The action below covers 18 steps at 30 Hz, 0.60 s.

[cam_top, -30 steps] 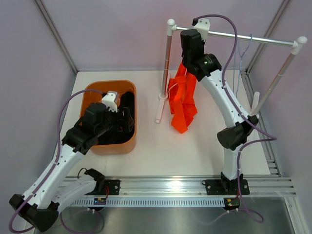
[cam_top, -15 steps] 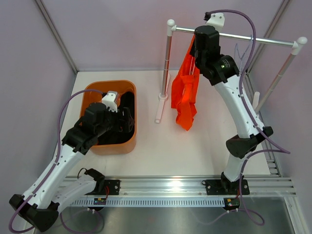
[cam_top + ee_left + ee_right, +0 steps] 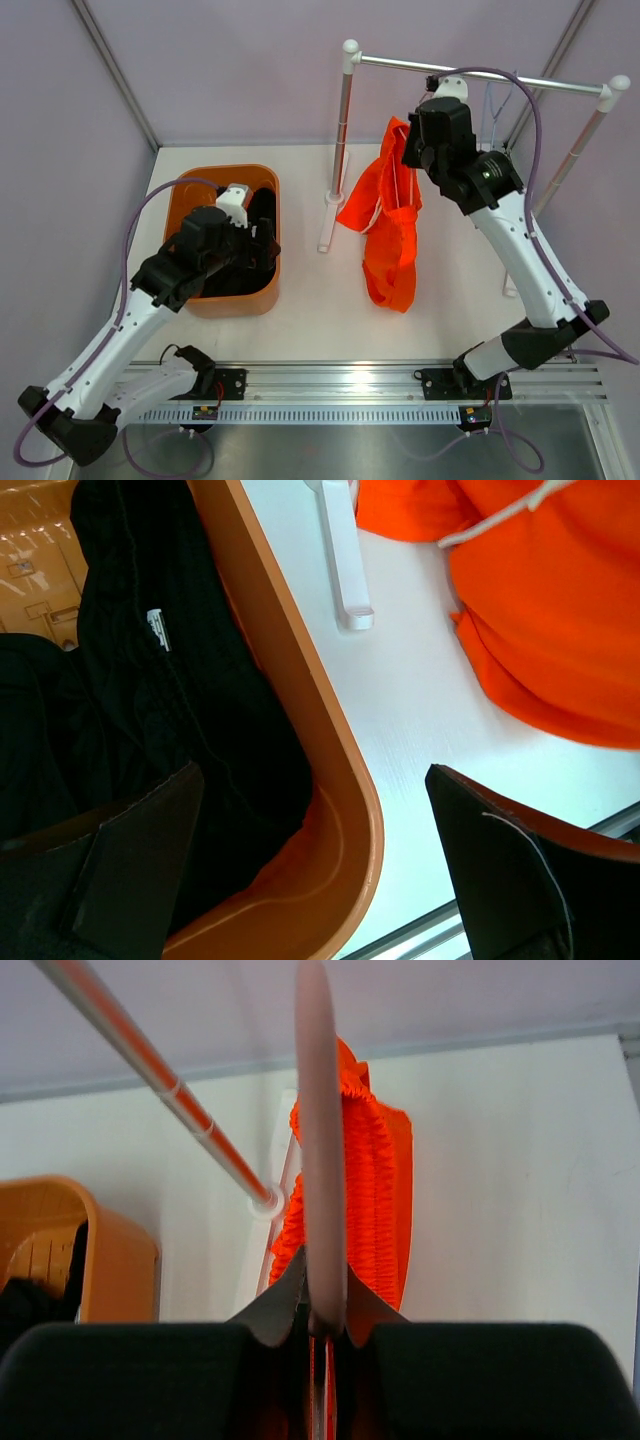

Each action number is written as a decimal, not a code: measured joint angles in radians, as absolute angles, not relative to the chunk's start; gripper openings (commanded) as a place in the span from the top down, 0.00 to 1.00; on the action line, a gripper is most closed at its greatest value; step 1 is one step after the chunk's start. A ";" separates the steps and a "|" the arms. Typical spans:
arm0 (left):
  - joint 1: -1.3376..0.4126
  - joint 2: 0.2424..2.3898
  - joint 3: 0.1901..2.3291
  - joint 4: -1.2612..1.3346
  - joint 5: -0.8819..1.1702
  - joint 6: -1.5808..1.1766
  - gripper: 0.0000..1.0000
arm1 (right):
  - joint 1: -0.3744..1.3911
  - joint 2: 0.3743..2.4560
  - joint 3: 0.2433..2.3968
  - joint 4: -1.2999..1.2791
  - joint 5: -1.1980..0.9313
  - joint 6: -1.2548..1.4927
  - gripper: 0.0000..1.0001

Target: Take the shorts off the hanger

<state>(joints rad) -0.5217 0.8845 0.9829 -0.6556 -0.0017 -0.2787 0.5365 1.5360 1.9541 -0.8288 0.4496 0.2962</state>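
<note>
Lighting: bright, even, diffuse, from overhead. Table [image 3: 320, 320] near white, with little texture kept. Shadows: soft and faint, at the foot of the orange shorts [image 3: 390, 260]. Glare: bright spot on the near rail [image 3: 350, 378]; thin highlight along the rod [image 3: 480, 75]. Top view: sharp, uprights splaying toward the edges, black shorts [image 3: 255, 250] a dark mass. Left wrist view: sharp, near corners dark. Right wrist view: hanger [image 3: 318, 1160] at the lens, heavily blurred; orange shorts behind it soft.

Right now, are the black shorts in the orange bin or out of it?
In. The black shorts lie inside the orange bin; the left wrist view shows them against its inner wall.
</note>
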 measured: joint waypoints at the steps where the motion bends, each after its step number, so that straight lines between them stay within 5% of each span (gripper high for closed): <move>1: -0.555 0.899 1.006 -0.665 -0.034 -0.282 0.01 | 0.538 1.497 1.908 -0.830 0.434 0.303 1.00; 8: -0.894 1.051 1.233 -0.655 -0.256 -0.356 0.01 | 0.602 1.276 1.666 -0.842 0.365 0.337 1.00; 18: -0.978 1.321 1.327 -0.460 -0.361 -0.477 0.02 | 0.760 1.108 1.418 -0.841 0.355 0.392 1.00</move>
<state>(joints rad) -0.9783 1.3209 1.3270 -0.4603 -0.3611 -0.4770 0.7605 1.1080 1.4181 -0.8410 0.3553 0.3916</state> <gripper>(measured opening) 0.987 0.118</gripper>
